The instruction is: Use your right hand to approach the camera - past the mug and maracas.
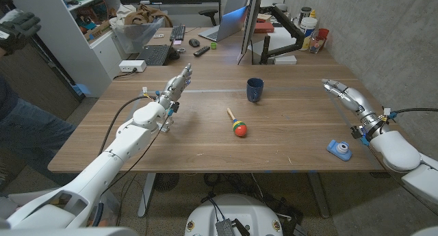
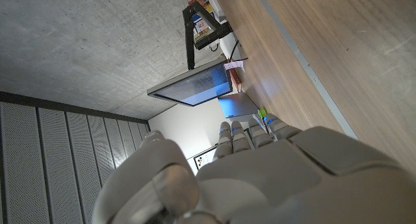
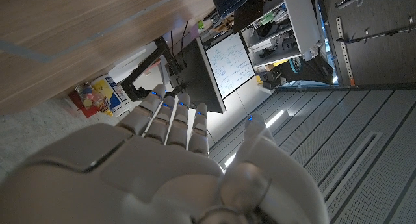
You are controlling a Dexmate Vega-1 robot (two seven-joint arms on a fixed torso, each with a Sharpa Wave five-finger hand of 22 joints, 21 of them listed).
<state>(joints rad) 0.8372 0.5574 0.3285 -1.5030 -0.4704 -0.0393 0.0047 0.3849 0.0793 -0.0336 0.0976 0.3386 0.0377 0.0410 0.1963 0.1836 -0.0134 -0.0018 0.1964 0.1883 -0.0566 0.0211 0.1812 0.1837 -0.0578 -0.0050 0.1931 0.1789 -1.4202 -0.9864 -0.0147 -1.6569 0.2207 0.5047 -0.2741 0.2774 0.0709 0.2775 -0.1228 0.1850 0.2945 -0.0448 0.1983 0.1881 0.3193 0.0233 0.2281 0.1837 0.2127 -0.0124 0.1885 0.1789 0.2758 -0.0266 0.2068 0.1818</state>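
Hands apart, empty, over the wooden table (image 1: 205,150).
Right hand (image 1: 342,94) by the right edge, small blue camera (image 1: 339,150) nearer; left hand (image 1: 176,85) opposite.

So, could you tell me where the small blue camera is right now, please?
In the head view the blue camera lies near the table's front right edge, just inside the right robot hand's forearm, well right of the maraca.
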